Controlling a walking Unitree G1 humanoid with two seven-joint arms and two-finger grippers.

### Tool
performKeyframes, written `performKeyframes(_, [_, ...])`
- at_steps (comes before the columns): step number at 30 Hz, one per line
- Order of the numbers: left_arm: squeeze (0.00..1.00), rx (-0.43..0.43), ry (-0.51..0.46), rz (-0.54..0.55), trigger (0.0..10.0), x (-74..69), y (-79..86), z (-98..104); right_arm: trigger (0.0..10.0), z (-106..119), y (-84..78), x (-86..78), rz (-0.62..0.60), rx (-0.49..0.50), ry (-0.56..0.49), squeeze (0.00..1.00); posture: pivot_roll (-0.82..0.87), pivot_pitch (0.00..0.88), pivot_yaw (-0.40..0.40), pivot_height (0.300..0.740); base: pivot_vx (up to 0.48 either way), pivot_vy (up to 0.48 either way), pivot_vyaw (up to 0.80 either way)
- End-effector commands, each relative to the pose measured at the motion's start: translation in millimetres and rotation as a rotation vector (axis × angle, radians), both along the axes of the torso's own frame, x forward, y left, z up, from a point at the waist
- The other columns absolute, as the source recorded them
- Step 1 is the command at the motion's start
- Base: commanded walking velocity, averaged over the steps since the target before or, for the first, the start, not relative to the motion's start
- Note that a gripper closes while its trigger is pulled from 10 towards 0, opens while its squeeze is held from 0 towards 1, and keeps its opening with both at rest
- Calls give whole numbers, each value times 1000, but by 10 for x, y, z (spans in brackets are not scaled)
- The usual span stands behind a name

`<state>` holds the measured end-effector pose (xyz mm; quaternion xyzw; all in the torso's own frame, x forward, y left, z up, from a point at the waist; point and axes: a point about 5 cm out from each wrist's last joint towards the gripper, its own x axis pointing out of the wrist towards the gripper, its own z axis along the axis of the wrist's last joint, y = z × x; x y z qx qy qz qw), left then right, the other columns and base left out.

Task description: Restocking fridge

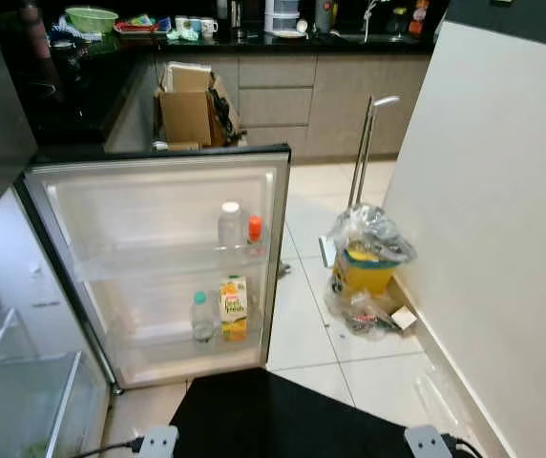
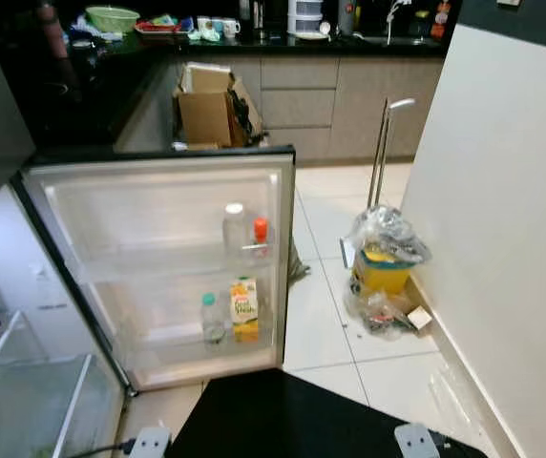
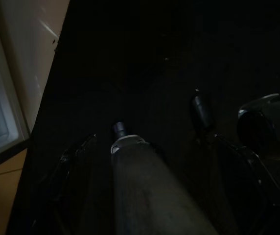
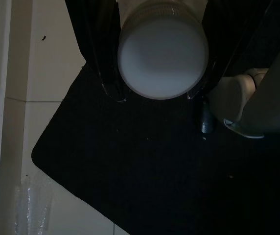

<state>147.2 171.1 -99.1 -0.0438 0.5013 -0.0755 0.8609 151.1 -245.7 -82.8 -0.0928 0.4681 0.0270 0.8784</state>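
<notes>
- Now, at the open fridge door (image 1: 158,205), the robot stands on a black mat (image 2: 283,420) with both arms hanging low, the right one carrying stock for the shelves.
- Right claw (image 4: 162,93): its two black fingers sit either side of a white-capped container (image 4: 163,56), closed on it just below the broad, ribbed cap. Seen end-on, the cap is round, pale and smooth; the body is hidden behind it.
- Left claw (image 3: 145,147): in deep shade, its fingers stand open and hold nothing; the dark cylinder seen between them is part of the robot's own stand.
- Handling, as a judgement: the container looks rigid and smooth-sided, probably slippery if chilled or wet, and moderately heavy if full. The body below the cap is the safest hold, keeping it upright.
- Door shelves already hold a clear bottle (image 1: 230,225) and a small orange-capped bottle (image 1: 255,232) above, a water bottle (image 1: 202,318) beside a juice carton (image 1: 234,307) below, with space left alongside.
- Against the wall, well apart from the fridge, sits a plastic-wrapped yellow bin (image 1: 367,260).
</notes>
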Motion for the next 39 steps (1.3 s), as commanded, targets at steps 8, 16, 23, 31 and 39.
performKeyframes(8, [0, -10, -1, 4, 10000, 9, -24, 1, 10000, 38, 33, 103, 20, 9, -35, 0, -127, 0, -37, 740, 356, 0, 0])
performKeyframes(16, [0, -8, 2, 0, 10000, -5, -21, -4, 10000, 40, 45, 110, 27, 15, -38, 0, -124, 0, -37, 740, 371, 0, 0])
performKeyframes(23, [0, -14, -9, 22, 10000, 5, -21, 1, 10000, 63, 68, 159, 44, 42, -60, 0, -126, 0, -36, 740, 280, 0, 0])
performKeyframes(31, [0, -23, -5, 13, 10000, 7, -30, 2, 10000, 180, 249, 344, 157, 295, -152, 0, -131, 0, -36, 740, 0, 0, 0])
performKeyframes(39, [0, -16, 6, -11, 10000, -27, -23, -10, 10000, 456, 361, 596, 402, 595, -229, 0, -132, 0, -36, 740, 0, -381, 0])
